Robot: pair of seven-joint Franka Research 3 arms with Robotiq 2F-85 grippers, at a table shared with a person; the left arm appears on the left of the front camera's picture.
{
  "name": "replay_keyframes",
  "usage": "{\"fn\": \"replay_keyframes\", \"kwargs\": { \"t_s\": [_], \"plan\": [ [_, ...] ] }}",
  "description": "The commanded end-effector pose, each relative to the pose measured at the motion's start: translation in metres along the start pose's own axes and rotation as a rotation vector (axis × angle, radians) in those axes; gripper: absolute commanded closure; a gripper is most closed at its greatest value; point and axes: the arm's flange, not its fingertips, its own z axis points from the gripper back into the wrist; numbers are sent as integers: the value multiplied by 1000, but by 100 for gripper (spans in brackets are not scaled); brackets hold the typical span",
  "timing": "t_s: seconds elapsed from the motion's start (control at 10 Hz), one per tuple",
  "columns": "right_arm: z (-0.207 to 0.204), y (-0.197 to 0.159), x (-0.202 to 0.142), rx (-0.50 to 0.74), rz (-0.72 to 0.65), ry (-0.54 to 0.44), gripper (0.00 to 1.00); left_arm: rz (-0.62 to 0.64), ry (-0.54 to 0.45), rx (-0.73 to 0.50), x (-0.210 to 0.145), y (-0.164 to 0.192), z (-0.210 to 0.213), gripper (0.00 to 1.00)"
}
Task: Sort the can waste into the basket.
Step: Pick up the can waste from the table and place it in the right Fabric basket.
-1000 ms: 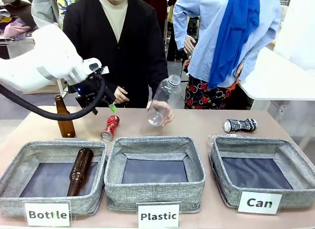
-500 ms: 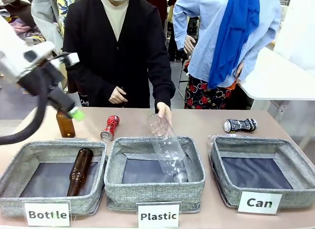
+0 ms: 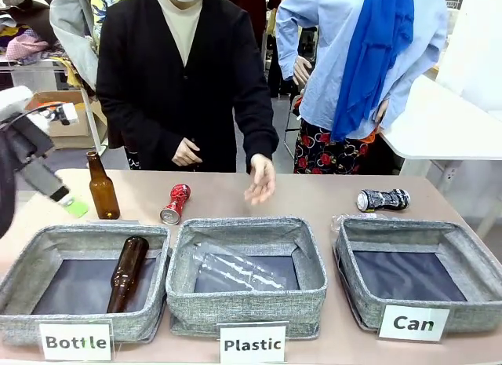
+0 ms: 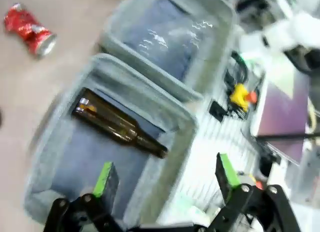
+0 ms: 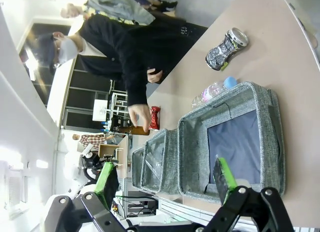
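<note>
While my left claw point(image 4: 165, 171) hangs spread, empty, I should pinch red can point(image 3: 175, 204) across its dented waist.

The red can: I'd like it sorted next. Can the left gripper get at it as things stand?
Probably yes: the red can lies uncovered on the table, and the left gripper is open; only the upright brown bottle stands near its path.

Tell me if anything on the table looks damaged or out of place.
Both cans are dented and lie on their sides outside any basket: the red can left of the middle, the patterned can behind the Can basket. A plastic bottle lies beside that basket's far wall.
</note>
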Motion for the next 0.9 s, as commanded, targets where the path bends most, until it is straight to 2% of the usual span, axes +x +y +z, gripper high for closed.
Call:
{"fn": "replay_keyframes", "kwargs": {
  "t_s": [0.0,0.3,0.5,0.8],
  "plan": [
    [0,0,3,25,25,-17,0,78,-39,87,35,4,-12,0],
    [0,0,3,25,25,-17,0,169,10,136,96,27,-45,0],
    [0,0,3,25,25,-17,0,237,-38,198,134,42,-66,0],
    [0,0,3,25,25,-17,0,315,13,280,175,56,-100,0]
  ]
}}
